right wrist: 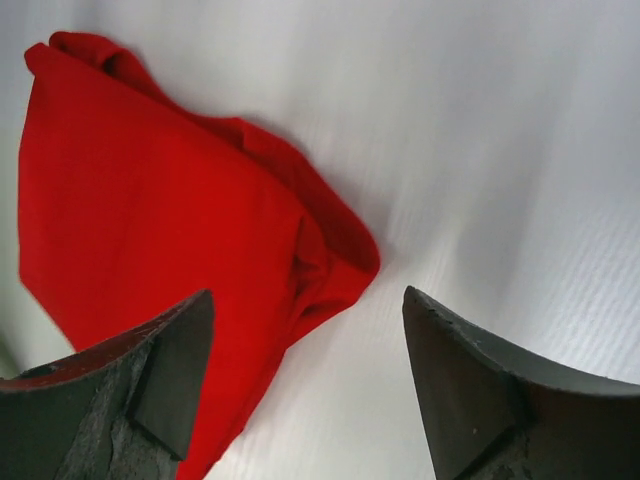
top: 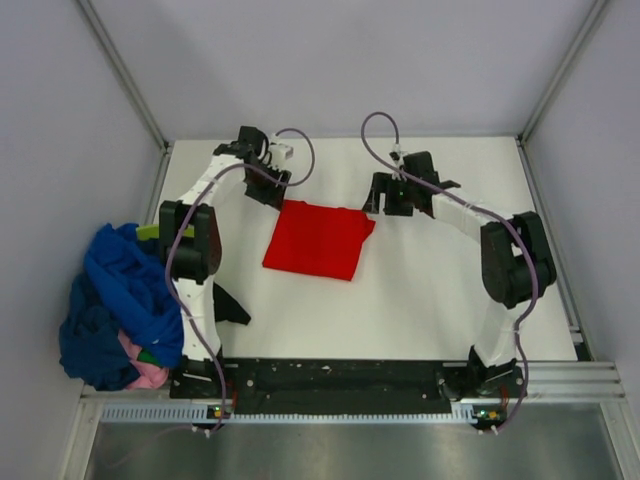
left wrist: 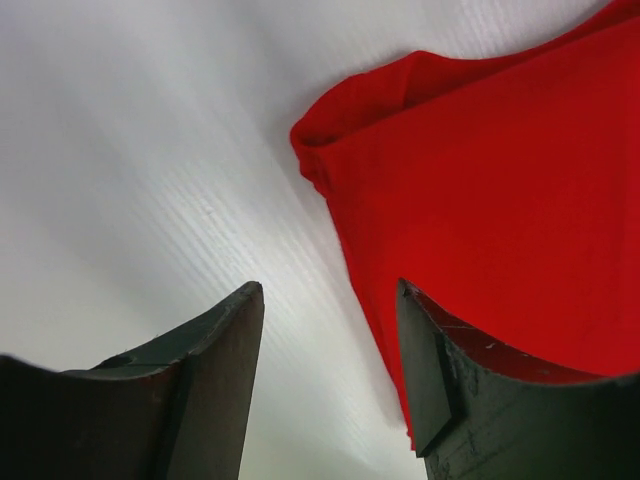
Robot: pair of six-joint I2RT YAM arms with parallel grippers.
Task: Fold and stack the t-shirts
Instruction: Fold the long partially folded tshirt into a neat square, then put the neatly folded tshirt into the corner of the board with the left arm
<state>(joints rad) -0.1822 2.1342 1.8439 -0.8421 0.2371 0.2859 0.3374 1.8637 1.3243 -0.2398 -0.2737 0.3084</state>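
A: In the top view, where was the red shirt (top: 318,240) seen?
B: It was seen folded flat at the middle of the table (top: 450,300). A pile (top: 115,300) of blue, navy and pink shirts was heaped at 8 o'clock, at the table's left edge. The left gripper (top: 268,188) was placed at the shirt's 11 o'clock corner, and the right gripper (top: 388,196) just beside its 2 o'clock corner.
A: What was shown by the left wrist view?
B: The jaws were held wide, with nothing gripped. The red shirt (left wrist: 500,200) was spread from 12 to 4 o'clock, its edge passing behind the right finger. Contact could not be told.
A: And by the right wrist view?
B: The jaws were likewise spread wide and empty. The red shirt (right wrist: 150,200) was laid from 7 to 10 o'clock, its bunched corner lying just beyond the gap.
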